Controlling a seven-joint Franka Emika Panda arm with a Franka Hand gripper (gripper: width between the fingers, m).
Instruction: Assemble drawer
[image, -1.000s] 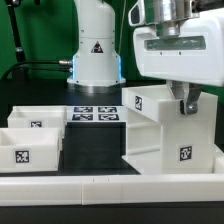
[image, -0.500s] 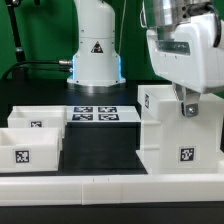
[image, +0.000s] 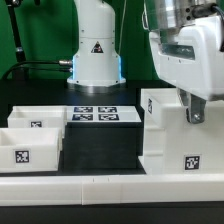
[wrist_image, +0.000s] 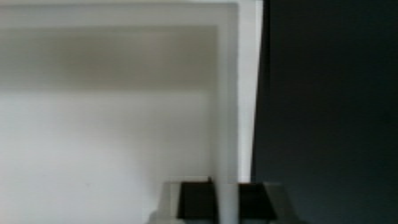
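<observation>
Shifted since a second earlier: gripper (image: 195, 113) and drawer casing (image: 172, 140), carried together toward the exterior view's right, so that the picture's edge cut off the casing's far side.

- Gripper: closed narrowly on the casing's thin upper wall. In the wrist view this white wall (wrist_image: 237, 110) ran straight between the two dark fingers (wrist_image: 196, 200), touching both.
- Drawer casing: tall white box, upright, directly beneath the gripper. Whether its base rested on the bench (image: 100, 150) could not be told. One square tag (image: 189, 160) sat low on the front face below the gripper.
- Marker board (image: 95, 115): flat on the bench, beside the casing on the exterior view's left, apart from the gripper.
- Nearer tray (image: 30, 150) and farther tray (image: 38, 119): shallow, open-topped, white, just beside each other, well away from the gripper at the exterior view's left.
- Border blocks (image: 110, 188): long, low and white, along the front of the bench below and forward of the gripper.
- Robot base (image: 95, 45): behind the marker board.
</observation>
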